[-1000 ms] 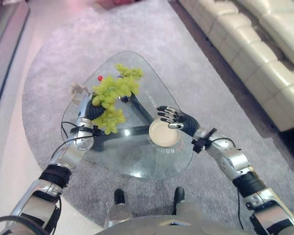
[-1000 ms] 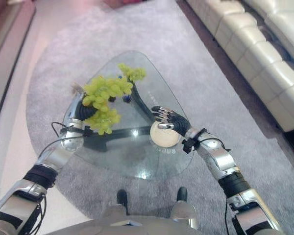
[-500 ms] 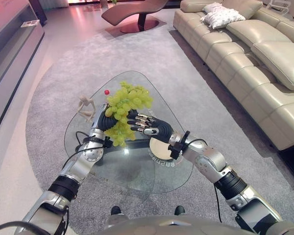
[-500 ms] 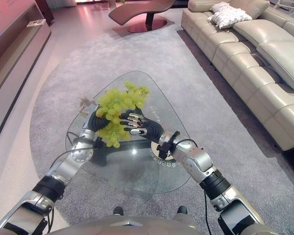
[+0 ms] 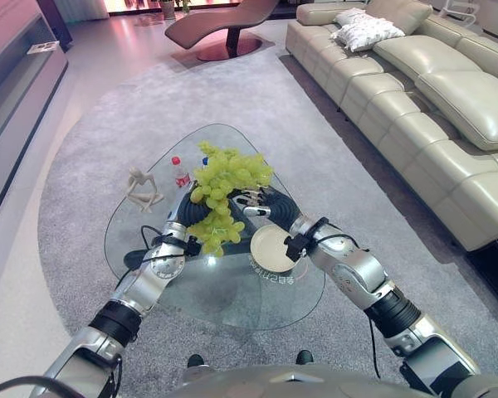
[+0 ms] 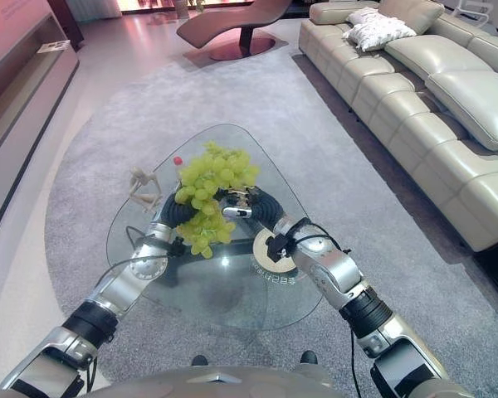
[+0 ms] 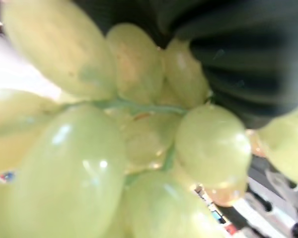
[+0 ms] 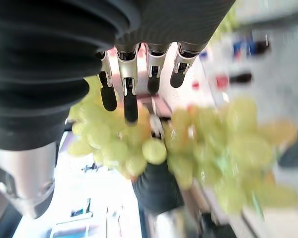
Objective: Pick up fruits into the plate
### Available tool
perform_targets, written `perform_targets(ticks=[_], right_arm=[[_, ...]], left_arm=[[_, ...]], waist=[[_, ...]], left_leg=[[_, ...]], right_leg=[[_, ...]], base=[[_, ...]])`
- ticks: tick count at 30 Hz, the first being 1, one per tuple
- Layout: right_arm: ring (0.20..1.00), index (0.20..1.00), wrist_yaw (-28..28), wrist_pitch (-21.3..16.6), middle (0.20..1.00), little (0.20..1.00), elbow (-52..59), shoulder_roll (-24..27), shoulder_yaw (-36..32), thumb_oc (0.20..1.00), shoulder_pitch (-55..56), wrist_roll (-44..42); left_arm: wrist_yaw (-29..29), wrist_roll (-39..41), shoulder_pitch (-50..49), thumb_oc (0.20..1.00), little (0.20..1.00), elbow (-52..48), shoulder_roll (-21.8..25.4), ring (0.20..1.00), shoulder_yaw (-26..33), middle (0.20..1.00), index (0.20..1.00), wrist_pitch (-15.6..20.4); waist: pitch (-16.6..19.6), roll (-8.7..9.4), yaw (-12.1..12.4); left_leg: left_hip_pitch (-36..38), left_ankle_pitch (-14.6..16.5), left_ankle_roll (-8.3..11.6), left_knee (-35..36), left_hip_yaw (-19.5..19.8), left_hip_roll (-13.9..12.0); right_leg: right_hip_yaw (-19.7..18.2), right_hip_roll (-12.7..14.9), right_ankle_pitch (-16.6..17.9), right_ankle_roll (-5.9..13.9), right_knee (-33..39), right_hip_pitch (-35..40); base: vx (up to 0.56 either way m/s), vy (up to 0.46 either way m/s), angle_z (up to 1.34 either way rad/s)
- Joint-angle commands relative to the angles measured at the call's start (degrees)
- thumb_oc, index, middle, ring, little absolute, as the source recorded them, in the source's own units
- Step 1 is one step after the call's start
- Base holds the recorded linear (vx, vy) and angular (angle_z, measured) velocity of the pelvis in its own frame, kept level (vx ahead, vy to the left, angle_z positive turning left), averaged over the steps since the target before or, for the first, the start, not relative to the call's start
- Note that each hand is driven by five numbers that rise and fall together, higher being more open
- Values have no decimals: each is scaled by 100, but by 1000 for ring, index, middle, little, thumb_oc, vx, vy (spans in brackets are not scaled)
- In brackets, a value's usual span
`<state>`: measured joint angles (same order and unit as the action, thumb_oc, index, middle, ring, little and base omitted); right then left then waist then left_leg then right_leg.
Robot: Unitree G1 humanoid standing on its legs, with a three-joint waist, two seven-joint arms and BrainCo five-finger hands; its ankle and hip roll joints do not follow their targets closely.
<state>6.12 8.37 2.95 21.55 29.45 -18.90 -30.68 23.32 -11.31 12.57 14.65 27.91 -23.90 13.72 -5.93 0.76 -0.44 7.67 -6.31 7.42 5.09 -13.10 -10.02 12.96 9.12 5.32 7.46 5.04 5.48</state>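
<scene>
Fingers of the right hand (image 5: 261, 203) reach straight out toward the bunch of green grapes (image 5: 224, 184) near the centre of the left eye view, their tips at the bunch's right edge without curling round it. At the bunch's left side sits the left hand (image 5: 185, 211), its dark cover pressed into the fruit and its fingers hidden behind the grapes, so I cannot tell how they stand. The grapes hang above the glass table (image 5: 224, 286), up and left of the pale round plate (image 5: 271, 247), which lies on the glass just below the right wrist. On the table's upper left stand a small pale figurine (image 5: 141, 187) and a bottle with a red cap (image 5: 179, 171).

From the right eye, the same layout shows: grapes (image 6: 212, 186) between the two hands, plate (image 6: 270, 249) lower right of them. A cream sofa (image 6: 432, 99) runs down the right side on a grey rug (image 6: 108, 124).

Up close at the left wrist, large grapes (image 7: 89, 163) crowd against the hand's dark ribbed cover (image 7: 238, 59).

At the right wrist, straight silver fingers (image 8: 125, 82) point down at the grapes (image 8: 188, 144), held open.
</scene>
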Motion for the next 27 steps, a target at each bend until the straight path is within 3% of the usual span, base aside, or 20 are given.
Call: perform_targets(ticks=[1,15,23,25,27], right_arm=[[1000,1000,-279,-497,1000,1000,632,-85,-350,1000,-398,313],[1000,1000,-726,-297,1000,1000,833,-85,-302,1000,-391,466],[1000,1000,-214,309,1000,1000,847,-188,-149,1000,-392,-767],[1000,1000,171,856,1000,1000,813,-391,80,1000,-339,-1819],[1000,1000,324,1028,1000,1000,789,-489,205,1000,-319,-2222]], left_arm=[[370,-267,301,200,200,-325,103,200,41,200,200,203],[612,-753,187,200,200,-290,85,200,-46,200,200,-86],[653,-988,262,200,200,-214,94,200,-133,200,200,32],[843,-1157,300,200,200,-109,84,200,-165,200,200,270],[911,-1183,322,200,200,-98,83,200,-211,200,200,338]], waist=[[82,60,31],[81,56,14],[98,79,20],[115,109,47],[120,120,65]], left_leg=[[-112,560,-74,-263,-52,13],[-68,569,-72,-211,-117,0],[-37,541,-63,-181,-151,-24],[-25,531,-61,-176,-174,-42],[-34,530,-58,-192,-182,-52]], right_leg=[[343,330,-331,182,-278,137],[346,367,-289,234,-241,124],[375,344,-304,214,-249,150],[399,333,-322,200,-264,164],[420,333,-336,194,-284,165]], base=[[0,0,0],[0,0,0],[0,0,0],[0,0,0],[0,0,0]])
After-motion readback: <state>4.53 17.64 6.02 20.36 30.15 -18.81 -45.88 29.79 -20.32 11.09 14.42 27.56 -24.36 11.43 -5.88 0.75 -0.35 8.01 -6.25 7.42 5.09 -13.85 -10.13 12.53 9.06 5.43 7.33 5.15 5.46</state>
